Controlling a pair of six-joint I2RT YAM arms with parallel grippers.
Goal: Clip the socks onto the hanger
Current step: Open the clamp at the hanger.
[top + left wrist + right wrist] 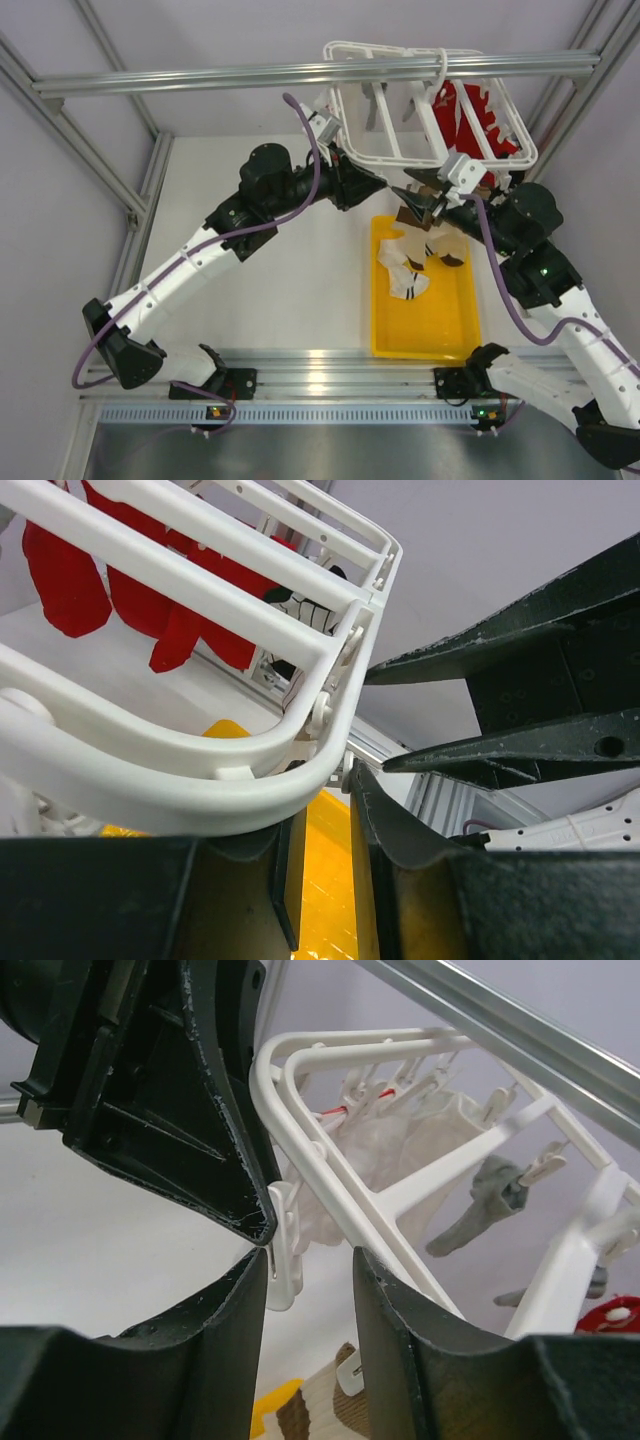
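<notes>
Socks: the socks (410, 278) are heaped at the far end of the yellow tray (440, 335); a grey one can be seen pinned; cream and brown fabric is also glimpsed low between the right fingers in the right wrist view.
Hanger: the hanger (180, 785) is hooked over the top rail (200, 78), above and beyond the tray; a red garment (470, 115) is carried on its far side.
Clip: one white clip (281, 1260) is dangled from the near rim and is framed in the gap of the right gripper.
Right gripper: the right gripper (310, 1260) is parted with nothing pinched; it is poised over the socks, level with the rim.
Left gripper: the left gripper (322, 805) is set at the frame's near corner, its tip just beside the clip; a narrow gap is shown between its fingers, but whether the rim is gripped cannot be told.
Deciding relation: the socks lie below the right gripper and slightly towards its base; their length is judged to run roughly along the tray; the right arm is clearly nearer, so a level reach to the clip is called for.
</notes>
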